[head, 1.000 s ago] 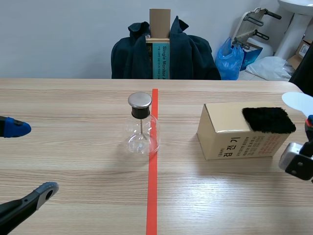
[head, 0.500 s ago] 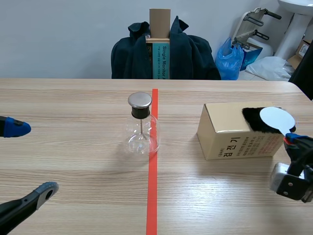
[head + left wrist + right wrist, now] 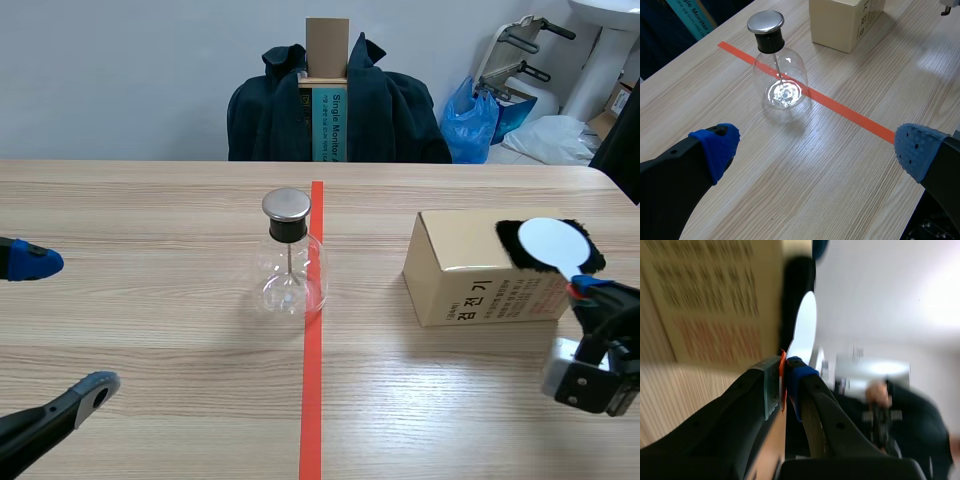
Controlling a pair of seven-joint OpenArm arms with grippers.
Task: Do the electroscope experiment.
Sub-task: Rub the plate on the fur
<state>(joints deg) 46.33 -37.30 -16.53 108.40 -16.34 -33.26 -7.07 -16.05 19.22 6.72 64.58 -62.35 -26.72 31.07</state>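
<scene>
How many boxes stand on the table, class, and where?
1: the tan box stands to the right of the orange-red tape line, with a black fur pad on its top. A taller box stands behind the table, not on it.

We saw a glossy glass flask (image 3: 290, 282) with a metal cap (image 3: 286, 204). The box (image 3: 455, 265) was matt cardboard, its pad (image 3: 507, 242) fuzzy, the disc (image 3: 548, 243) smooth.

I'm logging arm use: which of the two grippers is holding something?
The right gripper: it is shut on the white disc. The left gripper is open, with nothing between its fingers and the flask ahead of it.
</scene>
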